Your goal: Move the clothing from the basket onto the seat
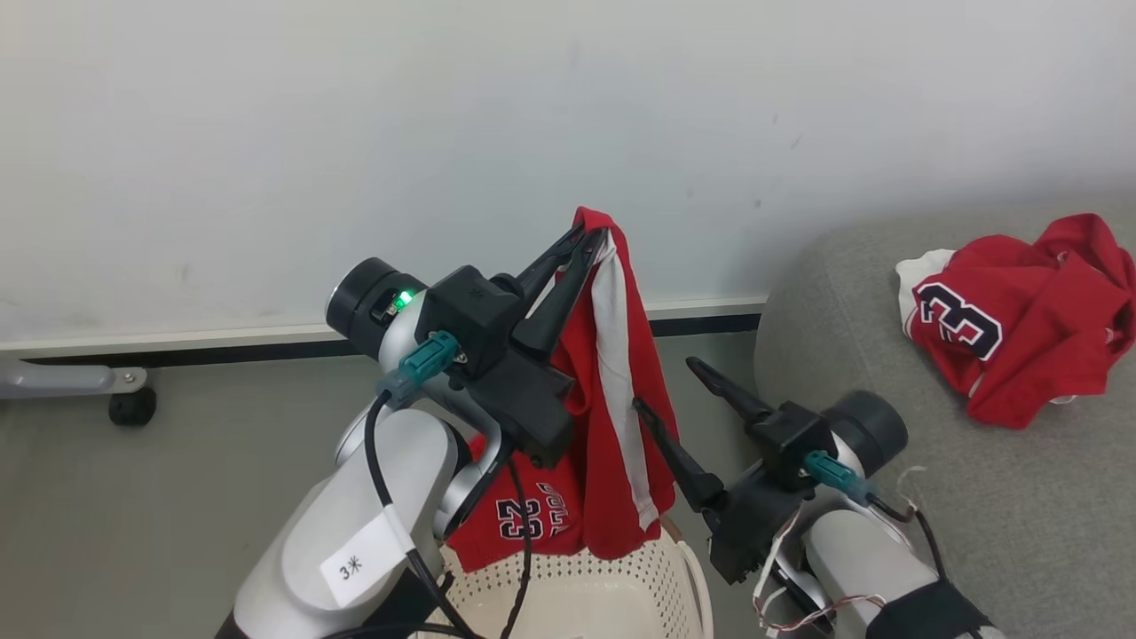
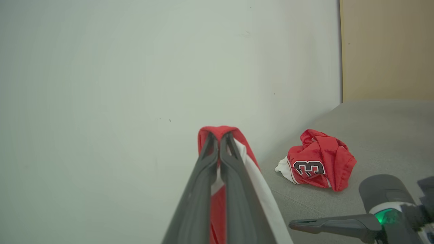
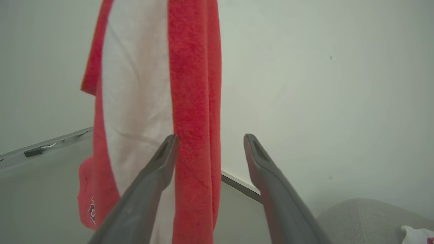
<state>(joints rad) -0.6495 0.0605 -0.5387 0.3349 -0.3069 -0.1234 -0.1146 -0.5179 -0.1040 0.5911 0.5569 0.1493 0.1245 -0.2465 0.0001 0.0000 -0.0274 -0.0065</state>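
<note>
Sofa (image 1: 887, 515) beside pale wall (image 1: 444, 133) — left gripper (image 1: 593, 236) tight on clothing (image 1: 608, 484), right gripper (image 1: 665, 383) agape

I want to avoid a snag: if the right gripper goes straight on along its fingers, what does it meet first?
Probably the red garment held by the left gripper: its edge hangs by one finger of the open right gripper. Depth is unclear; behind it stands the wall.
</note>
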